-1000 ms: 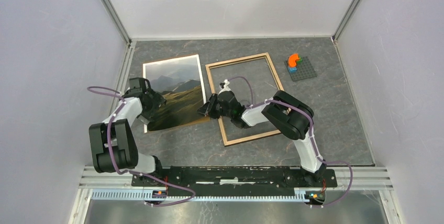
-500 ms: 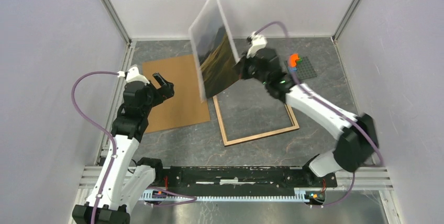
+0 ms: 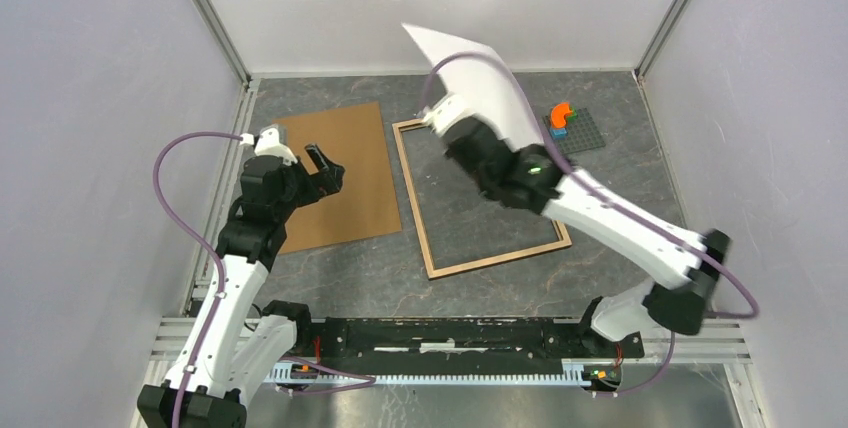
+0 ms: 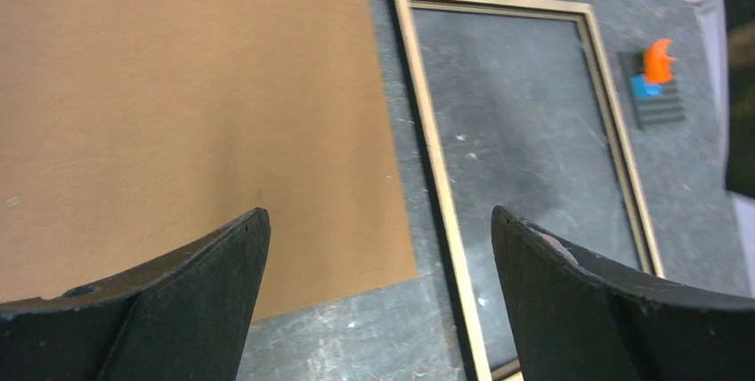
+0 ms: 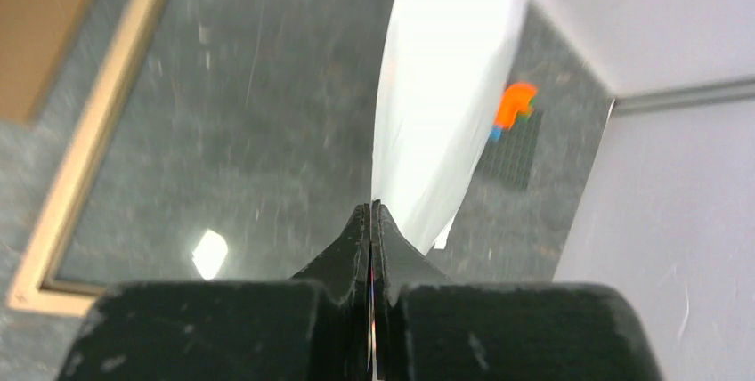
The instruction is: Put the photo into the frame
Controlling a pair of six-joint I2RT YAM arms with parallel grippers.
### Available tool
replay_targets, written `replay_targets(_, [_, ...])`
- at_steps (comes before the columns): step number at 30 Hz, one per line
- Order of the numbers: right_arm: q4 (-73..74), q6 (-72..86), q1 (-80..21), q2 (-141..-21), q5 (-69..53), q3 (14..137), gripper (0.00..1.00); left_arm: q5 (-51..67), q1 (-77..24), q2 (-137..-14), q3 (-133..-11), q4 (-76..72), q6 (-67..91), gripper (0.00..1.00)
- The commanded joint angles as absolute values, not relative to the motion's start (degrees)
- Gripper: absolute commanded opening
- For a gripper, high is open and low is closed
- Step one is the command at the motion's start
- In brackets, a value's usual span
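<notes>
The photo (image 3: 480,83) hangs in the air over the far end of the frame, its white back turned up toward the top camera. My right gripper (image 5: 371,207) is shut on the photo's (image 5: 445,87) lower edge, the sheet curving away from the closed jaws. The frame (image 3: 500,257) lies flat on the table, light wood face up, and only the grey table shows inside its rim (image 5: 92,132). My left gripper (image 3: 326,166) hovers open above the right part of the brown backing panel (image 3: 360,198), nothing between its fingers (image 4: 378,216), with the frame's (image 4: 433,158) left rail just beyond.
The brown backing panel (image 4: 196,87) lies flat left of the frame. A small grey studded plate with an orange piece (image 3: 573,130) sits at the back right, close to the photo's far edge. Enclosure walls stand on three sides.
The right arm lifted the photo off the backing panel and swung it above the frame, turning it so its white back faces up. The left arm rose and stayed open.
</notes>
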State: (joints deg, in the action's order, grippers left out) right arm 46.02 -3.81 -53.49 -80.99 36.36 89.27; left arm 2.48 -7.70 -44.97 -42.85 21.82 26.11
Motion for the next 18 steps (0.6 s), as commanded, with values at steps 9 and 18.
replay_targets(9, [48.0,11.6,-69.9,-100.2,41.0,72.9,0.0,-8.2,-7.1,-46.8,-44.7,25.5,24.6,1.0])
replay_targets(18, [49.9,17.9,-70.0,-106.0,38.0,79.3,0.0,-7.7,-6.7,-48.2,-44.9,25.4,24.5,1.0])
